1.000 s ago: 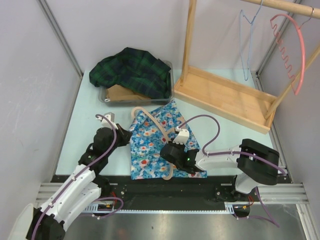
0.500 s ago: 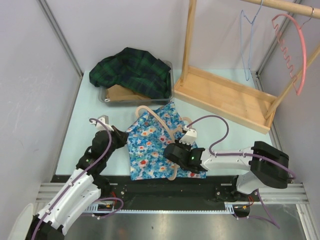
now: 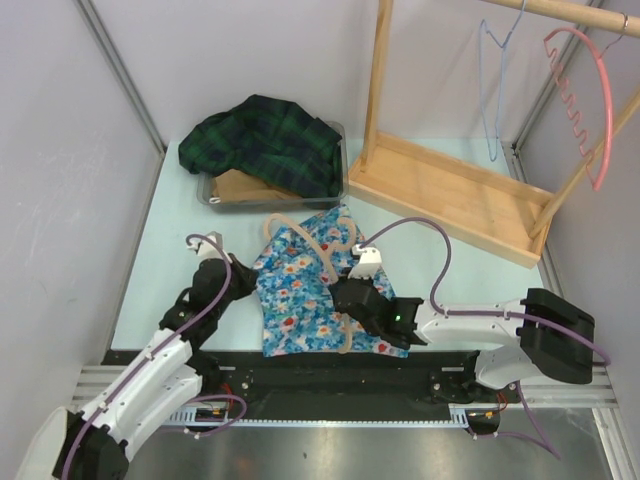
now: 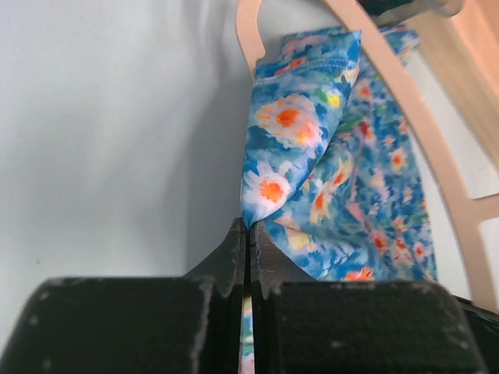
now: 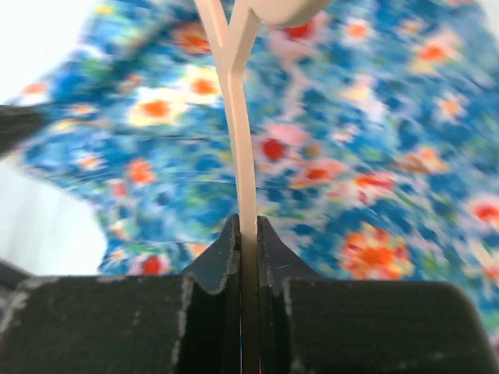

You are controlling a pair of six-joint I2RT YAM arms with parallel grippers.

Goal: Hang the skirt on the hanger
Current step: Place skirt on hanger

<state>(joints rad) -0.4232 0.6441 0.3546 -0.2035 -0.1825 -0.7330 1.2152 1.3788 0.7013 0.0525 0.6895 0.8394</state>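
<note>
skirt: the blue floral fabric skirt (image 3: 300,305) lies crumpled at the middle of the tabletop's near edge, its hem touching that edge.
hanger: the pale wooden hanger (image 3: 322,258) lies on top of the skirt, running from the skirt's far left corner toward the near edge.
left claw: the left gripper (image 4: 248,231) is clenched on a folded bit of the skirt's left edge, with the cloth pinched between the fingertips.
right claw: the right gripper (image 5: 248,227) is clenched on the hanger's thin bar, over the middle of the skirt.
far left corner: a grey tray (image 3: 212,197) holds a dark green plaid garment (image 3: 270,140).
far right: a wooden rack (image 3: 440,190) carries a pink plastic hanger (image 3: 590,90) and a pale blue wire hanger (image 3: 495,90).
change: since a second ago the right arm's elbow has swung out toward the right edge. the skirt's far corner is more bunched around the hanger, and the held part of its left edge is drawn slightly leftward. both grips are unchanged.
</note>
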